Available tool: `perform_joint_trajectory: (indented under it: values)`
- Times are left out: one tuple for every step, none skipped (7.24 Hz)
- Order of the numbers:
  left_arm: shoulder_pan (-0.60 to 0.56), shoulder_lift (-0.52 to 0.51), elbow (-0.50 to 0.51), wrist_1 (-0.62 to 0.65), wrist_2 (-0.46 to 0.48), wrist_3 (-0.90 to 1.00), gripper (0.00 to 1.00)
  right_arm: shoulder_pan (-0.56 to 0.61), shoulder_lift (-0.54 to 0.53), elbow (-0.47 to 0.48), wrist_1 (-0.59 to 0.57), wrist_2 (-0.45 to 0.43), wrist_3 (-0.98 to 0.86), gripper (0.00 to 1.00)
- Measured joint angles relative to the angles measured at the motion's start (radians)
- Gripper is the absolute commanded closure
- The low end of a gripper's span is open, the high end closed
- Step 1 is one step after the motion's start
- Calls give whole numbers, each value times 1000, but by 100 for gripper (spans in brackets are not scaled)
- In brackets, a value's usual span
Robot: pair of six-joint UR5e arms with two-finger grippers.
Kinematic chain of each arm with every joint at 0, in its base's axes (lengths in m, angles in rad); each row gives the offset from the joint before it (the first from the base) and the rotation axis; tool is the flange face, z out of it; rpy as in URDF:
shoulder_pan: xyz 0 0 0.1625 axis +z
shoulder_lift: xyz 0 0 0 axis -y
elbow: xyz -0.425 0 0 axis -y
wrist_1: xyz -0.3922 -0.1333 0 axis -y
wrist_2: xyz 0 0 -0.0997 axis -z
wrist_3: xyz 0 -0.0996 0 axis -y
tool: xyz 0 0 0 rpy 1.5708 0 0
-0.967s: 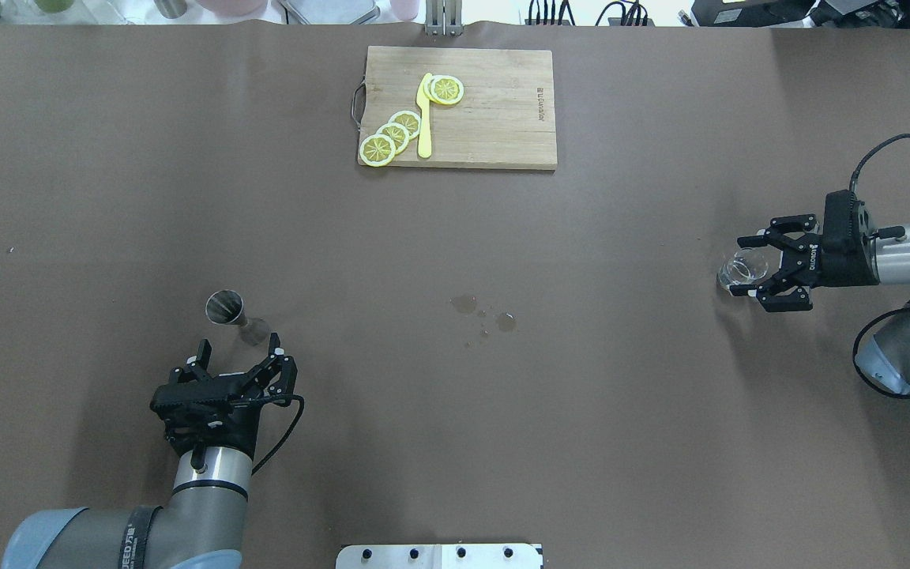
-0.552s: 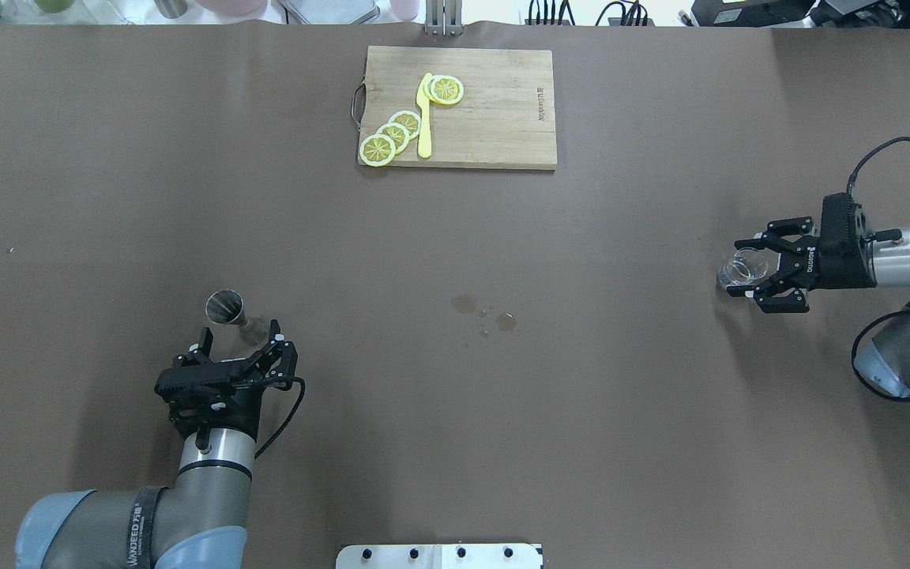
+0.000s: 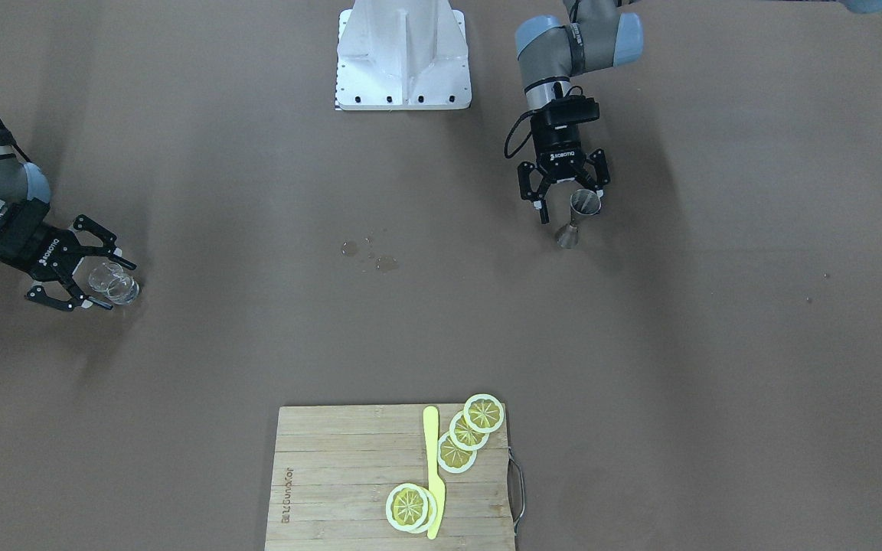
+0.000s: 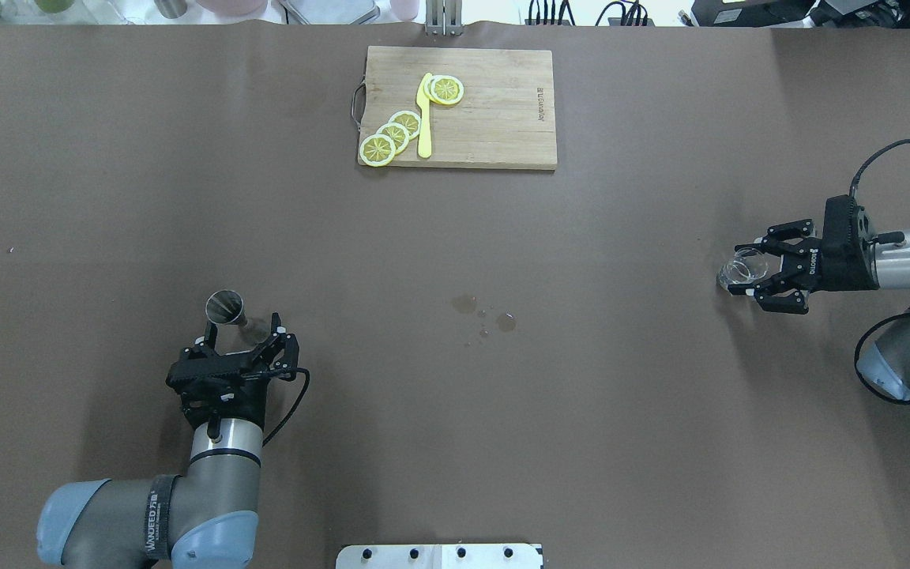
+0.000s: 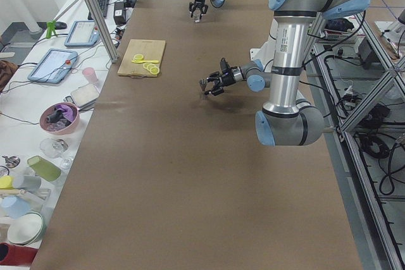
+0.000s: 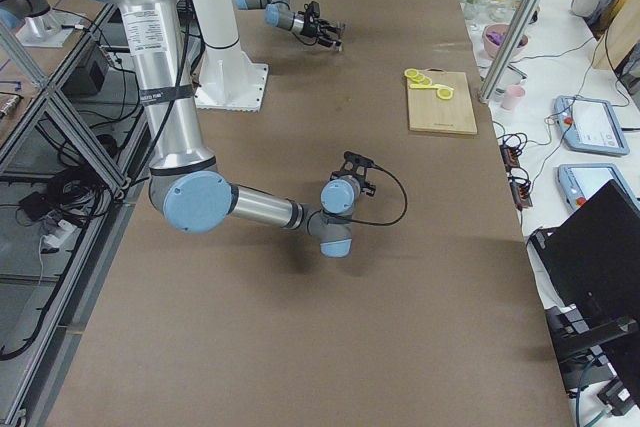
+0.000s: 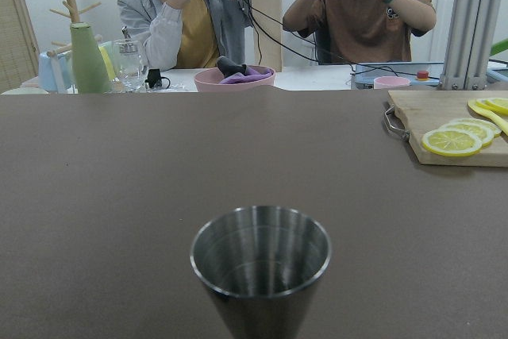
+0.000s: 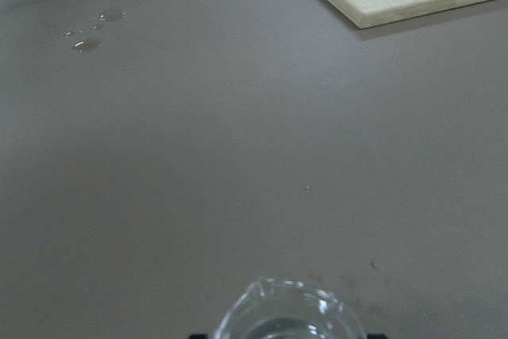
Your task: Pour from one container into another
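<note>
A steel jigger (image 4: 226, 307) stands upright at the table's left, filling the lower middle of the left wrist view (image 7: 260, 263). My left gripper (image 4: 244, 332) is open and level with it, a finger on either side of the jigger's upper part, not closed on it. At the far right stands a small clear glass beaker (image 4: 742, 267) with a spout (image 8: 290, 311). My right gripper (image 4: 746, 270) is open around it, fingers (image 3: 106, 304) either side of the beaker (image 3: 113, 282); contact is unclear.
A wooden cutting board (image 4: 494, 118) with lemon slices (image 4: 392, 134) and a yellow knife (image 4: 424, 118) lies at the far middle. Spilled drops (image 4: 486, 314) mark the table's centre. Two people (image 7: 357, 13) sit beyond the far edge.
My left gripper has moved forward until its open fingers flank the jigger. The right gripper has shifted slightly and stays open around the beaker, which has not moved.
</note>
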Motion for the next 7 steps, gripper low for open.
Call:
perform_joint_trajectory:
  values:
    - [-6, -2, 7, 0, 0, 0, 15, 0, 0, 0, 0, 0, -1, 32]
    - [-11, -3, 10, -1, 0, 0, 18, 0, 0, 0, 0, -1, -2, 33]
    - [-15, -3, 11, -1, 0, 0, 23, -1, 0, 1, 0, -1, -3, 33]
    - [-19, -3, 12, -1, 0, 0, 27, -1, 0, 1, 0, -1, -4, 33]
    - [-22, -3, 15, -1, 0, 0, 27, -1, 0, 1, 0, -1, -4, 33]
    - [-23, -2, 17, -1, 0, 0, 31, -1, 0, 1, 0, -1, -5, 34]
    - [-26, -2, 18, -2, 0, 0, 31, -1, 0, 2, 0, -1, -5, 36]
